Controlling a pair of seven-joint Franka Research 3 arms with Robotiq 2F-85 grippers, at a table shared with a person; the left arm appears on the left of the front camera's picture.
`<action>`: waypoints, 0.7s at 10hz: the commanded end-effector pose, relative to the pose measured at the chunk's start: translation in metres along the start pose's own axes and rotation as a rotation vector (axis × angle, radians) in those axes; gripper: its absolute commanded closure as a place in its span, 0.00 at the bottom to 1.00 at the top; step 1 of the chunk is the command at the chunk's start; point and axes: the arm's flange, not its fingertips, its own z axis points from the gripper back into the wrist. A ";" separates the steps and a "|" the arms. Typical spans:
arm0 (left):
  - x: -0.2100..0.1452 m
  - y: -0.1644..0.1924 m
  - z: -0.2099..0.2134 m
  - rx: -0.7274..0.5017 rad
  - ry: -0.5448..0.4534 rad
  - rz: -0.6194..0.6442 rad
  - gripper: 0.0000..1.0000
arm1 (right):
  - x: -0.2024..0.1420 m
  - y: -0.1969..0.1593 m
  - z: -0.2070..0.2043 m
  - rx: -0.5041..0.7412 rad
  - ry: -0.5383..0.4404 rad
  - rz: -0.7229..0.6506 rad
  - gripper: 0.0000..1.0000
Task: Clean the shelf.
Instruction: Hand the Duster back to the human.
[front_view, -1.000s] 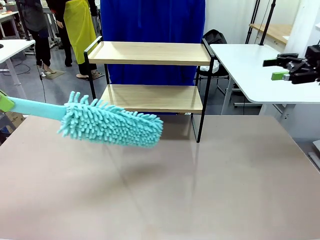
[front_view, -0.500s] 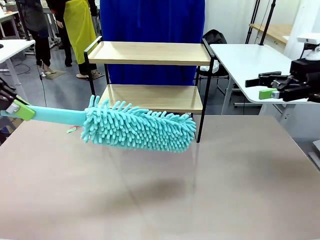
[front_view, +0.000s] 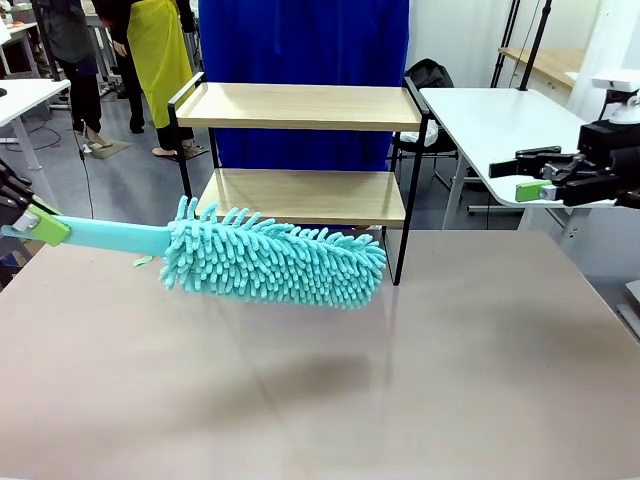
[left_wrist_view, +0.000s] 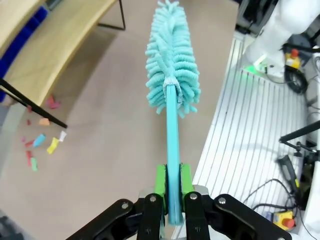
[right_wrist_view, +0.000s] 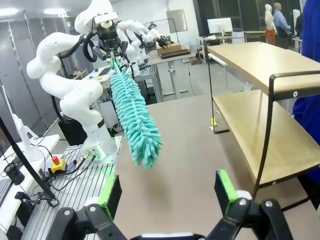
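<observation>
Shelf (front_view: 300, 150) stands at far edge of desk (front_view: 400, 380), upright. Duster (front_view: 275, 262) hangs just in front of shelf's lower board, clear of desk. Advice: raise the fluffy head to board level and keep the handle flat before sweeping along. Left tool (left_wrist_view: 172, 186) clenched on duster handle; right tool (front_view: 530, 178) released, holding nothing, well right of shelf

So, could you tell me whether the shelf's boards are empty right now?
Empty: both wooden boards of the shelf look bare, nothing standing on them.
</observation>
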 end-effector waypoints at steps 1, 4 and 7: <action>0.001 0.006 -0.018 -0.029 -0.124 -0.072 0.86 | -0.011 0.018 -0.016 -0.033 0.011 0.001 0.00; -0.003 0.011 -0.036 -0.014 -0.264 -0.203 0.86 | -0.026 0.022 -0.029 -0.089 -0.057 -0.092 0.00; -0.005 0.021 -0.050 -0.072 -0.286 -0.258 0.86 | -0.037 0.022 -0.043 -0.076 -0.099 -0.080 0.00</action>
